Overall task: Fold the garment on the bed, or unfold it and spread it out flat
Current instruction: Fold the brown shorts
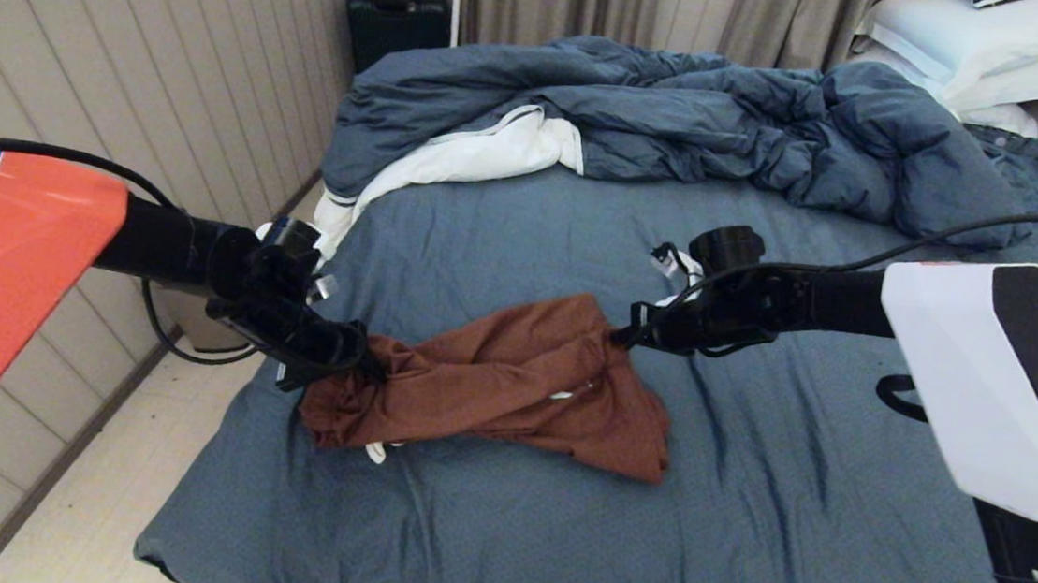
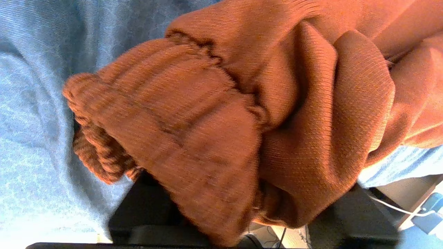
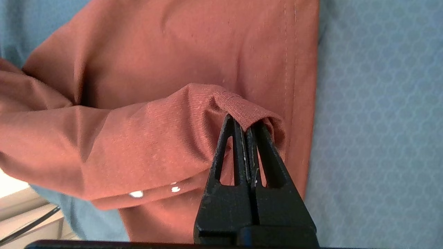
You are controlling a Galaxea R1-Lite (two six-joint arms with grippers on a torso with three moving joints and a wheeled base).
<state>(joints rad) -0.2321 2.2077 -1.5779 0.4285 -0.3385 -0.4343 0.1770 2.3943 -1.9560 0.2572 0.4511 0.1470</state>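
The garment [image 1: 511, 380], rust-brown shorts, lies bunched on the bed between my two grippers. My left gripper [image 1: 370, 360] is shut on its gathered waistband end [image 2: 166, 114], and the fabric hides the fingers in the left wrist view. My right gripper [image 1: 618, 335] is shut on a hem fold at the other end [image 3: 238, 109], with the black fingers [image 3: 264, 152] pressed together. One leg lies on the slate-blue sheet at the right. A white drawstring end [image 1: 376, 451] sticks out from under the left part. Small white marks [image 3: 136, 194] show on the cloth.
A rumpled dark blue duvet [image 1: 684, 118] with white lining [image 1: 475, 151] fills the far half of the bed. White pillows [image 1: 982, 41] are stacked at the far right. A panelled wall [image 1: 126, 60] and floor [image 1: 117, 482] lie to the left, a black case [image 1: 397, 23] beyond.
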